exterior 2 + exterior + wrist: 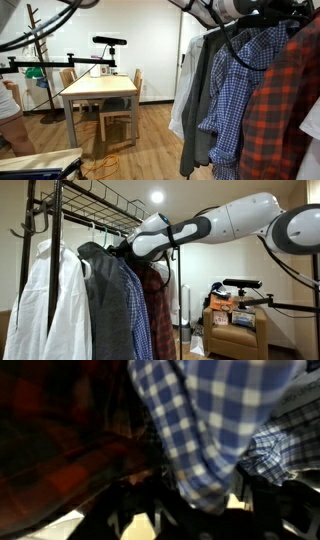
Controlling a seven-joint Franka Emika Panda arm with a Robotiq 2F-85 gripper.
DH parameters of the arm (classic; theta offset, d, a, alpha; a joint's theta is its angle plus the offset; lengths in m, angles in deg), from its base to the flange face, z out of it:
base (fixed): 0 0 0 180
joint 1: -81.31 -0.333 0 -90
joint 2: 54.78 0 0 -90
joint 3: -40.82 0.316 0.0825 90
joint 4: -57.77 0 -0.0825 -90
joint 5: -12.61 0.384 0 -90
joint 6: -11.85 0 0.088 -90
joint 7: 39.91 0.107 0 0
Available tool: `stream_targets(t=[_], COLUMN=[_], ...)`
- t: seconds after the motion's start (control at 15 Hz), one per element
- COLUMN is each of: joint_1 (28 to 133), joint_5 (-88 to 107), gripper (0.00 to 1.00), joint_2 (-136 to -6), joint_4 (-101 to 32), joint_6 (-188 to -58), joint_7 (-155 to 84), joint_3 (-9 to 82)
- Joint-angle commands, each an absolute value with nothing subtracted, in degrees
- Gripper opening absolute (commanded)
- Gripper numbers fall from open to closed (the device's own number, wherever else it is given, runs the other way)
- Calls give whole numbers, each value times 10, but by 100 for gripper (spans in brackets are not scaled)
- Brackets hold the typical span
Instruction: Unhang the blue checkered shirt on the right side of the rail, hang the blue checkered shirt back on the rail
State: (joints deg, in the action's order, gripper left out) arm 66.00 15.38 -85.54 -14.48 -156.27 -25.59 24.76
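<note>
The blue checkered shirt (136,305) hangs on the rail (85,218) between a grey garment and the dark red plaid shirt (158,295). It shows in both exterior views (235,90). My gripper (128,248) is at the top of the shirt, just under the rail, and shows at the picture's upper edge in an exterior view (243,22). In the wrist view a fold of the blue checkered cloth (200,420) fills the gap between the dark fingers (205,495), which are opening. The hanger is hidden.
A white shirt (45,300) and a grey garment (105,300) hang further along the rack. The red plaid (60,430) presses beside my gripper. A wooden table (100,88) with chairs, camera stands and an armchair with boxes (232,320) stand nearby.
</note>
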Motion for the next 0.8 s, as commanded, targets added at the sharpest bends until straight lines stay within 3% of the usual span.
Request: stream_targets(t=[0.0, 0.07, 0.73], joint_1=[645, 662, 656], joint_5=[142, 146, 139], gripper=[98, 99, 100], joint_2=[-880, -814, -677], joint_4=[-116, -153, -216], joint_6=[-1555, -1515, -1395], joint_7=[-218, -255, -283], joint_3=[212, 223, 178])
